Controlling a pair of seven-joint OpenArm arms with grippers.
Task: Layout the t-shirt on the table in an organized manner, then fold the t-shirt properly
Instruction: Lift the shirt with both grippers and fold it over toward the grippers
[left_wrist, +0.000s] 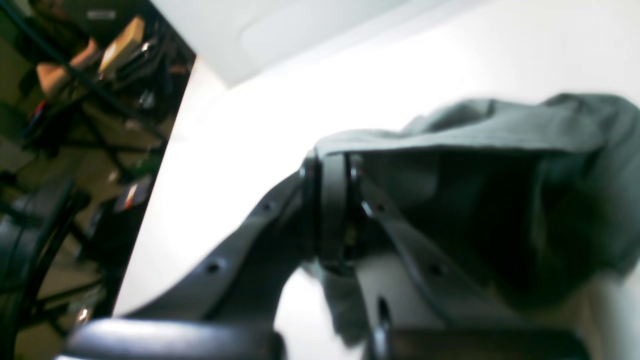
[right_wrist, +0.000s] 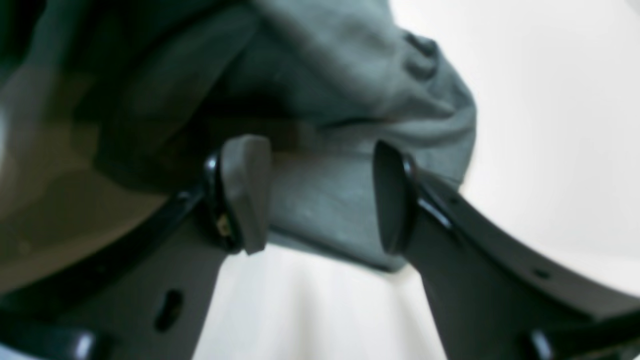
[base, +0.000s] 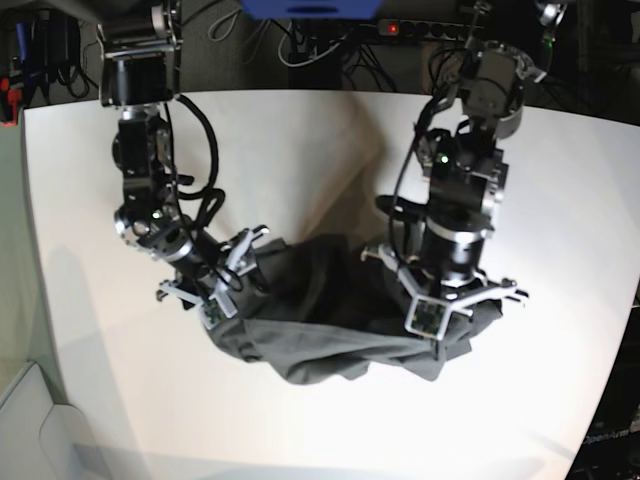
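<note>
The dark grey t-shirt (base: 320, 330) lies bunched in a crumpled heap on the white table (base: 300, 150), stretched between both arms. My left gripper (base: 443, 343) is at the heap's right end. In the left wrist view that left gripper (left_wrist: 333, 200) is shut, with an edge of the t-shirt (left_wrist: 500, 150) pinched between its fingers and draping to the right. My right gripper (base: 243, 262) is at the heap's left end. Its fingers (right_wrist: 245, 195) stand apart in the right wrist view, open, with a fold of the t-shirt (right_wrist: 325, 65) lying between and behind them.
Bare white table (left_wrist: 300, 100) shows beyond the cloth in the left wrist view, with its edge and cluttered shelving (left_wrist: 90, 75) at the left. A power strip and cables (base: 400, 25) run behind the far table edge. A white bin (base: 20, 420) sits at the bottom left.
</note>
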